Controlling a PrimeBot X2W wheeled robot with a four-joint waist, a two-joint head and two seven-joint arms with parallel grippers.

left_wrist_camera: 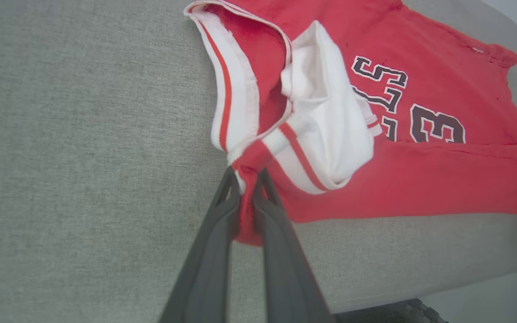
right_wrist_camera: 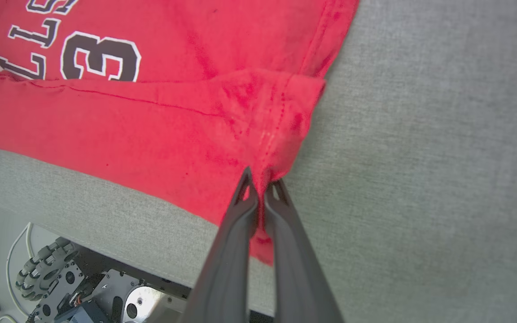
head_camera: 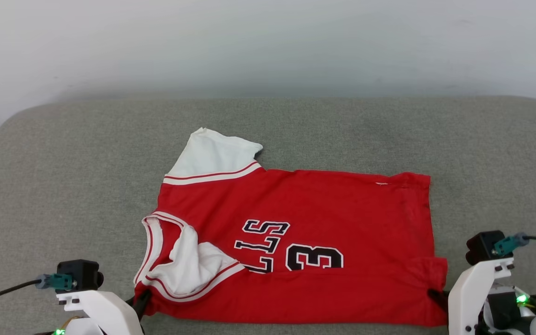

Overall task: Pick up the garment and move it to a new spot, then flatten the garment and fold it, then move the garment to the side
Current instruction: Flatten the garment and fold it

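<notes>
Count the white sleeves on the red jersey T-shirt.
2. One white short sleeve spreads flat at the red jersey T-shirt's far edge; the other lies folded onto its front beside the neckline.

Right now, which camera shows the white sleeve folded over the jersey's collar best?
The left wrist view: the folded sleeve is close and whole, lying across the collar. The head view shows it smaller, at the garment's lower left. The right wrist view catches a sliver at its left edge.
</notes>
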